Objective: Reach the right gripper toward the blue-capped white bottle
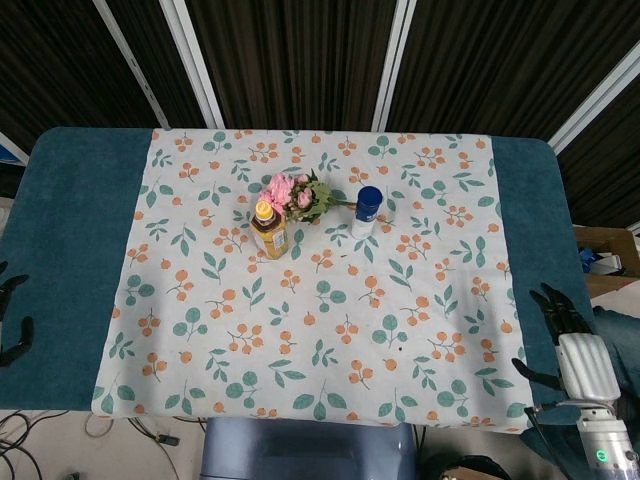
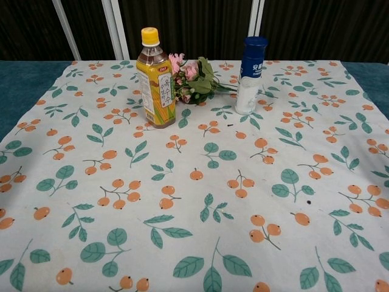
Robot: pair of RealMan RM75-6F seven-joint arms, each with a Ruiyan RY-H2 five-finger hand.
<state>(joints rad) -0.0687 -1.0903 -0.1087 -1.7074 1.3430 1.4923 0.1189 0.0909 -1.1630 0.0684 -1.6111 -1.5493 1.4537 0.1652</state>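
The blue-capped white bottle [image 1: 367, 211] [image 2: 250, 75] stands upright on the floral cloth, right of centre at the back. My right hand [image 1: 572, 348] hangs at the table's near right corner, fingers spread and empty, far from the bottle. Only dark fingertips of my left hand [image 1: 10, 318] show at the left edge of the head view, apart and holding nothing. Neither hand appears in the chest view.
A yellow-capped tea bottle [image 1: 268, 230] [image 2: 155, 77] stands left of the white bottle. A pink flower bunch [image 1: 298, 195] [image 2: 193, 79] lies between them. The floral cloth [image 1: 320, 300] covers a teal table [image 1: 60, 220]. A cardboard box [image 1: 608, 250] sits off the right side.
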